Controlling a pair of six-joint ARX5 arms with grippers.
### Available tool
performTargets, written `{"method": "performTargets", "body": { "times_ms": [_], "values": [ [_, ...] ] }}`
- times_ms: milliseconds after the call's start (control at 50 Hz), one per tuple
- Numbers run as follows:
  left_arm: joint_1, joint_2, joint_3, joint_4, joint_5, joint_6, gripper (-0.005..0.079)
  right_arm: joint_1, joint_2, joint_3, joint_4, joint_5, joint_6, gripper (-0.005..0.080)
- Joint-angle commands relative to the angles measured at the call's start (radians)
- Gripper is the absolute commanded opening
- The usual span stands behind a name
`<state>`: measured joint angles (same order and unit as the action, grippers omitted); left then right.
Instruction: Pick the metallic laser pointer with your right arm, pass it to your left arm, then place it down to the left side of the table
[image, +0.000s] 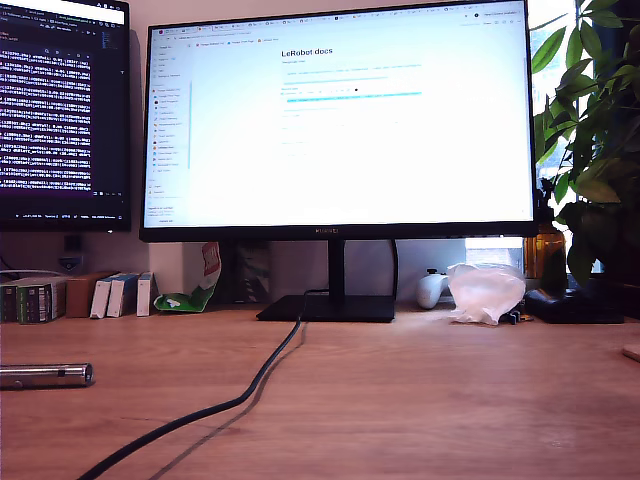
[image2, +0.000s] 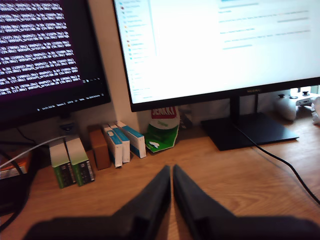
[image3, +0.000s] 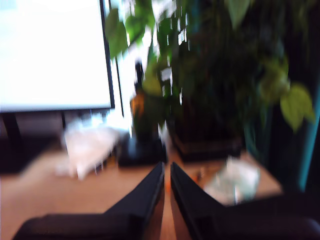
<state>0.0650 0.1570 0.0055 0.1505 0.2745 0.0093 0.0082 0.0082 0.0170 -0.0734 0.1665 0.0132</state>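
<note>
Exterior view's monitor (image: 340, 120) reads "LeRobot docs"; both pincers look pressed together, second blurry

The metallic laser pointer (image: 45, 375) lies flat on the table (image: 420, 400) at the lower left of the exterior view. It is a slim, shiny silver cylinder with ringed joints, lengthwise across the frame, its left end cut off by the frame's edge. Nothing touches it.

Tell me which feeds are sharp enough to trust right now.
Exterior view: sharp, slim silver metal laser pointer clear, though the white monitor screen is blown out. First wrist view: mostly crisp. Second wrist view: heavily blurred, leafy green plant smeared.
</note>
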Motion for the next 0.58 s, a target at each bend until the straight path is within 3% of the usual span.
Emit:
{"method": "performTargets", "body": {
  "times_ms": [0, 340, 560],
  "values": [
    [-0.003, -0.002, -0.032, -0.048, -0.025, -0.009, -0.0024, 0.005, -0.006, -0.013, -0.032, -0.011, 0.065, -0.0012],
    [-0.003, -0.002, -0.032, -0.331, -0.032, -0.009, -0.0024, 0.005, -0.006, -0.012, -0.094, -0.033, 0.119, -0.0012],
    [-0.003, -0.002, -0.032, -0.338, -0.032, -0.009, -0.0024, 0.005, -0.006, -0.012, -0.094, -0.033, 0.119, -0.0012]
  ]
}}
